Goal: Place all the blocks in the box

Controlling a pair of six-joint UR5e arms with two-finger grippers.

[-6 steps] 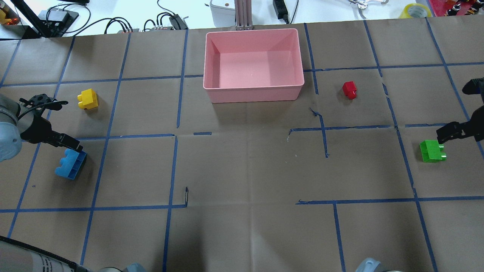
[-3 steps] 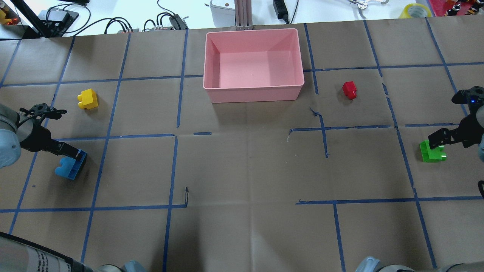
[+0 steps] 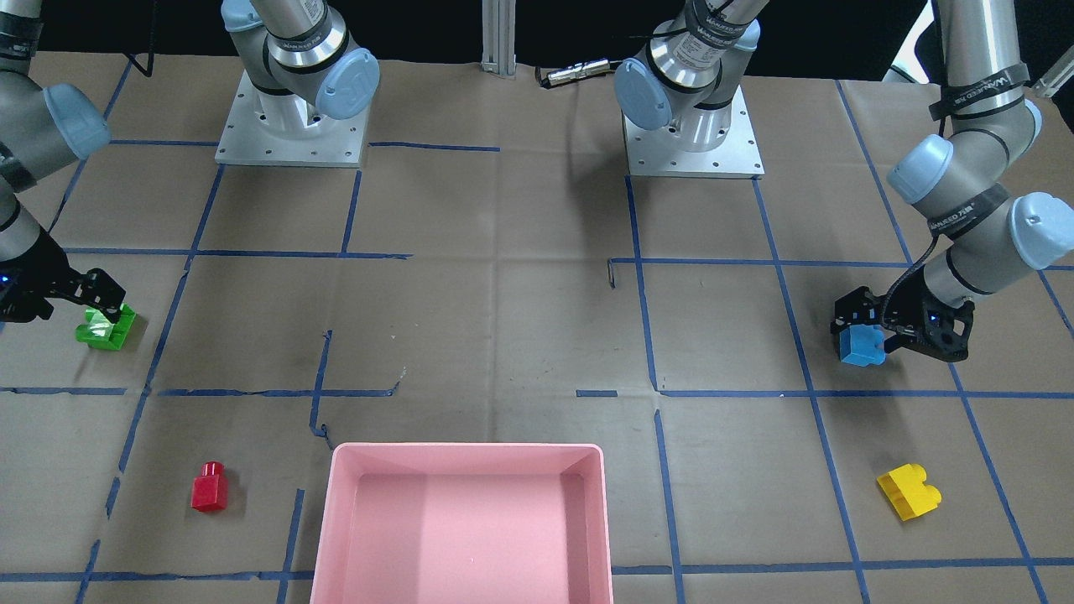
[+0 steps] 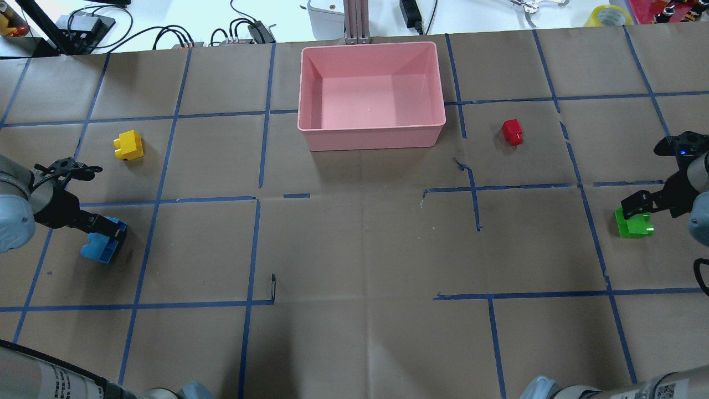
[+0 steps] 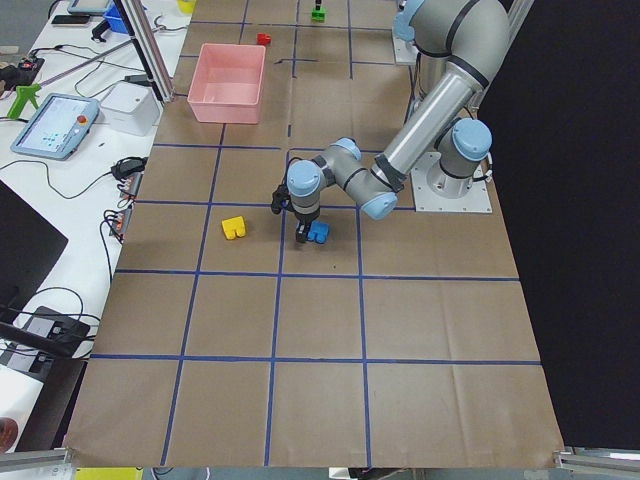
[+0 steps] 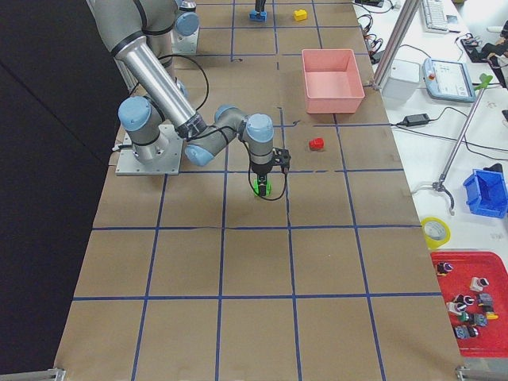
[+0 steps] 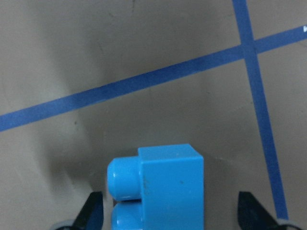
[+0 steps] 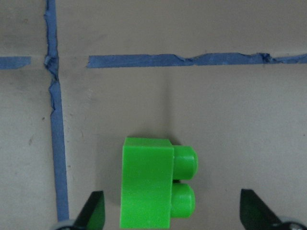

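Note:
The blue three-stud brick (image 4: 99,247) lies on the paper at the left. My left gripper (image 4: 106,231) is open and low over it. In the left wrist view the brick (image 7: 163,187) sits between the two spread fingertips (image 7: 94,211), with gaps on both sides. The green brick (image 4: 634,226) lies at the right. My right gripper (image 4: 637,207) is open and still above it, and the brick (image 8: 148,189) sits below the fingertips (image 8: 93,211) untouched. The yellow brick (image 4: 128,145) and the red brick (image 4: 512,132) lie loose. The pink box (image 4: 371,130) stands empty at the far middle.
The table is brown paper with a blue tape grid (image 4: 255,249). Both arm bases (image 3: 289,126) stand on the robot's side. Cables and devices (image 4: 243,30) and a tape roll (image 4: 609,15) lie on the white bench beyond the box.
Both grippers have come down lower over their bricks. The left one now covers more of the blue brick. The right one moved left over the green brick. No brick has moved.

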